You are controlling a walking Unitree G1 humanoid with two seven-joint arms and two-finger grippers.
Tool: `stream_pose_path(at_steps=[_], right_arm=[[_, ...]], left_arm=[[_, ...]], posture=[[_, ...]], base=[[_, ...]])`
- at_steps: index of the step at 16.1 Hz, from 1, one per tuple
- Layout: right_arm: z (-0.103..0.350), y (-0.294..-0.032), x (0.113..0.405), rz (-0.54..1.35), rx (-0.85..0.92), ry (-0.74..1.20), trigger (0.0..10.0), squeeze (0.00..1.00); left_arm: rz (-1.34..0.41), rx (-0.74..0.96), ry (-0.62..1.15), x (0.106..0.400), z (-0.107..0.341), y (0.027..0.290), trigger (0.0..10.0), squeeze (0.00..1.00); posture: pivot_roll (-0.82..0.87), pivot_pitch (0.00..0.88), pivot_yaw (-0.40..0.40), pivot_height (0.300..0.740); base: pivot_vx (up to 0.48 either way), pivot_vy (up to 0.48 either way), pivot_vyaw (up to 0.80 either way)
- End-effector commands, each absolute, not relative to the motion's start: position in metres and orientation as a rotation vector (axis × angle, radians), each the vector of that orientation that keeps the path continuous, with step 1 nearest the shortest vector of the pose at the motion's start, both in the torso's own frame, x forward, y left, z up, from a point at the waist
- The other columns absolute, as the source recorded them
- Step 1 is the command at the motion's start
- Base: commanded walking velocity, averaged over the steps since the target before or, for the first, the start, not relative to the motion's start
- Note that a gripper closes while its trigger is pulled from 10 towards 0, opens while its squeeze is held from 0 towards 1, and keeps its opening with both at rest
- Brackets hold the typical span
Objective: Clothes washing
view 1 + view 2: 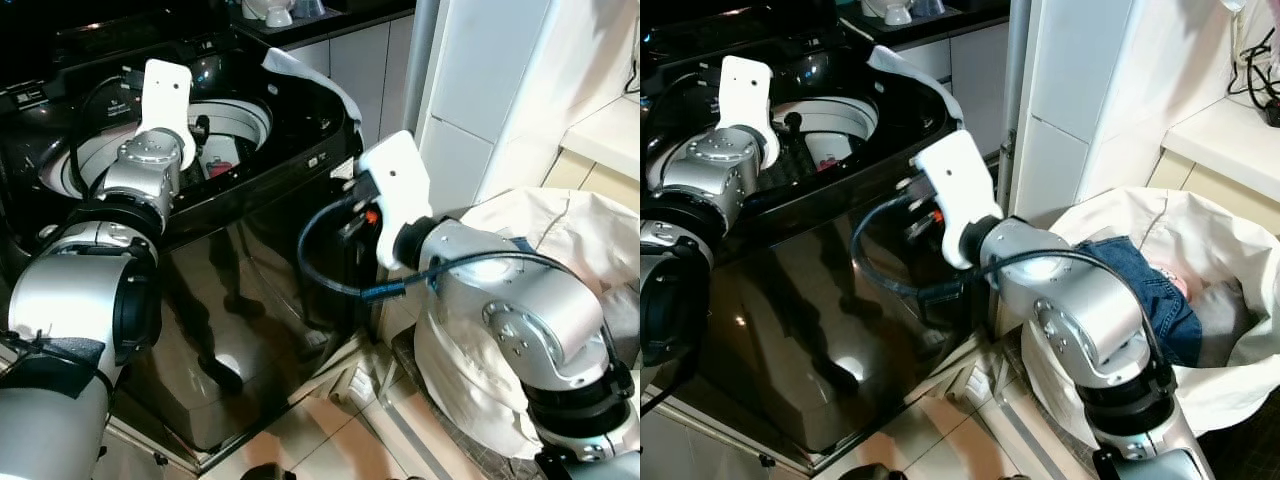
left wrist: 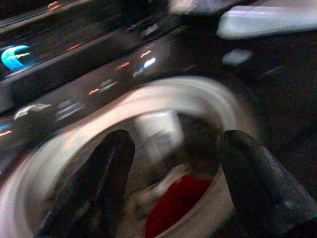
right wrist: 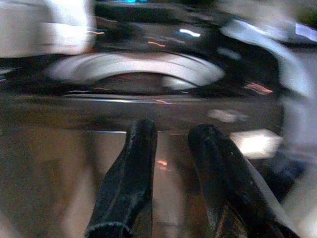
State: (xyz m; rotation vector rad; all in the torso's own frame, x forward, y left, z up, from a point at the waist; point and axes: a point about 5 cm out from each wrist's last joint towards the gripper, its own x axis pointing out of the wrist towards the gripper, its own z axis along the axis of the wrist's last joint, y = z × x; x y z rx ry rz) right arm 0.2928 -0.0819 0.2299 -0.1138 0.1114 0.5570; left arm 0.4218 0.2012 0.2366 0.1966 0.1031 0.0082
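Observation:
A black top-loading washer [image 1: 240, 300] stands with its lid up. Inside its white-rimmed drum [image 1: 250, 118] lie a red garment [image 2: 173, 203] and some pale laundry. My left gripper [image 2: 173, 144] hangs over the drum's mouth, open, with nothing between its fingers. My right gripper [image 3: 173, 131] is lower, in front of the washer's glossy front near its right corner, pointing at the machine. Its fingers stand a little apart and hold nothing. To the right, a white laundry bag [image 1: 1230, 390] on the floor holds blue jeans [image 1: 1150, 290] and other clothes.
A white cloth [image 1: 305, 72] drapes over the washer's back right corner. White cabinets [image 1: 1090, 90] and a counter [image 1: 1230, 135] stand close on the right, behind the bag. The washer's lit control panel [image 2: 74, 59] runs along the far side of the drum. Pale floor tiles [image 1: 320, 430] lie below.

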Motion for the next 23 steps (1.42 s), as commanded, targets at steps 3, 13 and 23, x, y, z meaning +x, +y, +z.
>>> stream_pose_path(at_steps=[3,13,23], right_arm=[[0.195,-0.152,0.319,0.158,-0.03,0.264,10.0,1.0],[0.106,-0.245,0.349,-0.22,0.099,0.559,10.0,1.0],[0.054,-0.25,0.331,-0.221,0.189,0.779,10.0,0.0]], left_arm=[[-0.298,0.08,-0.067,0.42,0.237,0.152,10.0,0.0],[-1.168,0.139,-0.132,0.317,0.154,0.074,10.0,0.0],[-1.235,0.171,-0.016,0.28,0.153,0.075,10.0,0.0]], posture=[[-0.1,0.0,0.102,0.74],[-0.07,0.0,0.079,0.74],[-0.01,0.0,0.08,0.74]], base=[[0.0,0.0,0.0],[0.0,0.0,0.0],[0.0,0.0,0.0]])
